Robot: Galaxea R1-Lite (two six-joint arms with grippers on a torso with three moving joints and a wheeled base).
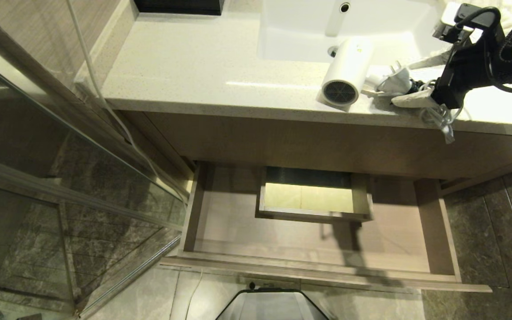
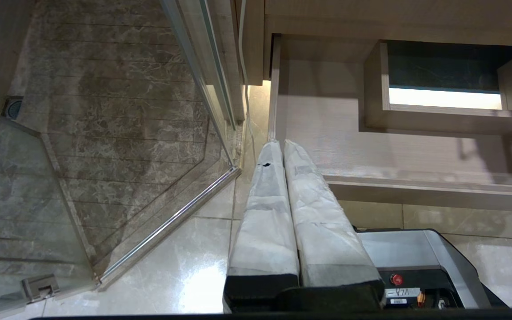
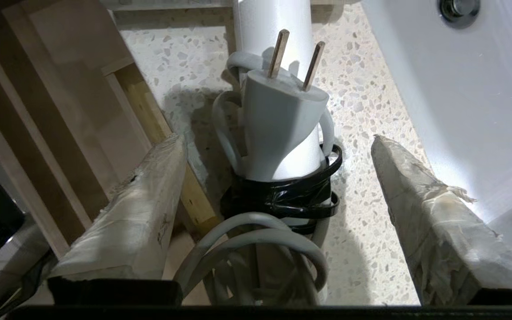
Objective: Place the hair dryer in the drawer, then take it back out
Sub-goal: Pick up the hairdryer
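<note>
Two right gripper (image 3: 278,222) fingers spread around hair dryer (image 1: 347,71) cord; left gripper (image 2: 285,155) fingers closed.

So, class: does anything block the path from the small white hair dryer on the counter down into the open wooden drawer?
Nothing visible does. The small white hair dryer lies at the speckled counter edge; the light-wood drawer below stands pulled out and bare.

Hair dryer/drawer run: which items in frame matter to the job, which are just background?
Job:
- small white hair dryer with bundled cord, lying on the speckled countertop
- wide light-wood drawer, pulled open, nothing in it
- right pincer, open, straddling the cord bundle
- left pincer, shut, parked low near the drawer's front

Background:
- white sink basin
- glass shower door
</note>
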